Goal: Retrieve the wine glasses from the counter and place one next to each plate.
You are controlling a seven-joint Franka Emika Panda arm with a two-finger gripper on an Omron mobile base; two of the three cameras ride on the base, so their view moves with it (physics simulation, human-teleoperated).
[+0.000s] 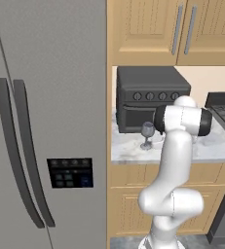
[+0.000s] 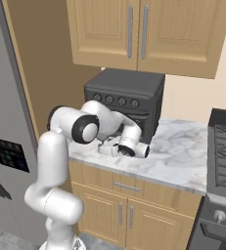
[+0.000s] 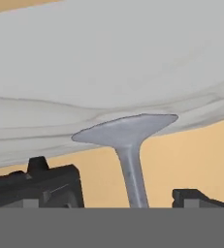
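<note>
Straddling wine glass [image 3: 131,160] stem, pincer [image 3: 125,196] open

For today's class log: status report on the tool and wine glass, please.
Tool open, fingers either side of wine glass stem. Glass upright on counter. Toaster oven close behind.

White rounded arm [image 1: 175,160], dark joints

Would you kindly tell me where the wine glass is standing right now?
In the left base view, the wine glass stands upright on the marbled counter, just in front of the dark toaster oven and left of the arm's wrist.
</note>
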